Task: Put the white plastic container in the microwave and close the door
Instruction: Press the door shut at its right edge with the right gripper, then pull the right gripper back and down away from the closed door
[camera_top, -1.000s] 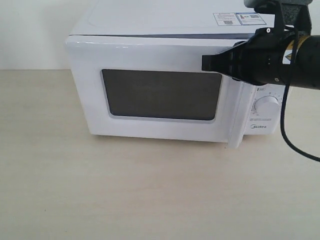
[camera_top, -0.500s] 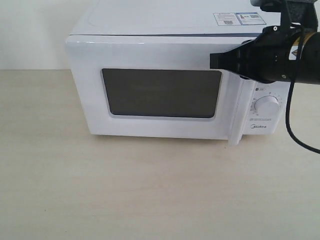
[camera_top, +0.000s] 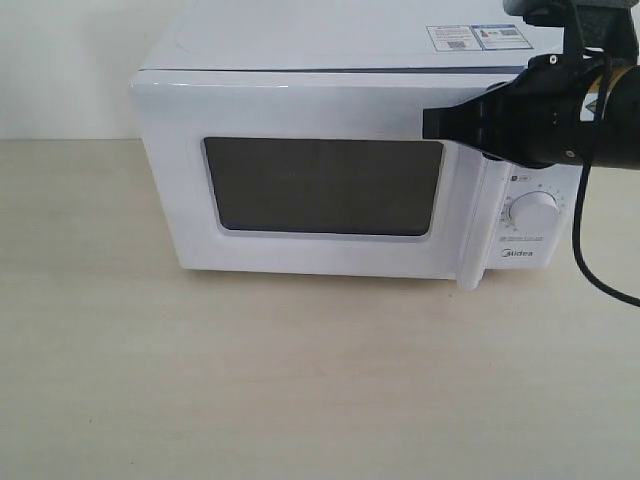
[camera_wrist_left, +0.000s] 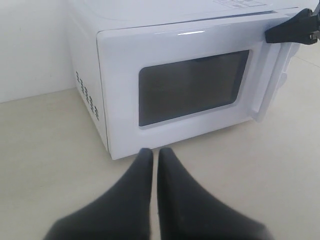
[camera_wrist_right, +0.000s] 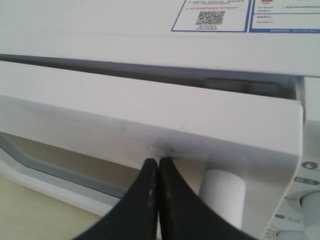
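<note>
One white boxy microwave (camera_top: 300, 110), one dark-windowed white door (camera_top: 190, 200) counted. Clenched, empty: left gripper (camera_wrist_left: 151, 153), right gripper (camera_wrist_right: 159, 161). Pale wooden tabletop (camera_top: 300, 400), white wall (camera_top: 60, 60).

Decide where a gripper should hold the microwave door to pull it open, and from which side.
Grip the long vertical handle on the door's edge beside the dial, from the front, one finger each side. It is a slim upright bar standing proud of the door.

I cannot see inside the microwave (camera_top: 300, 40) through the dark window (camera_top: 322, 187) of the door (camera_top: 180, 170). Print on the stickers (camera_top: 480, 37) is too small to read. The right gripper (camera_top: 428, 123) hides the top of the control panel (camera_top: 528, 255); its arm (camera_top: 612, 130) runs off frame.
</note>
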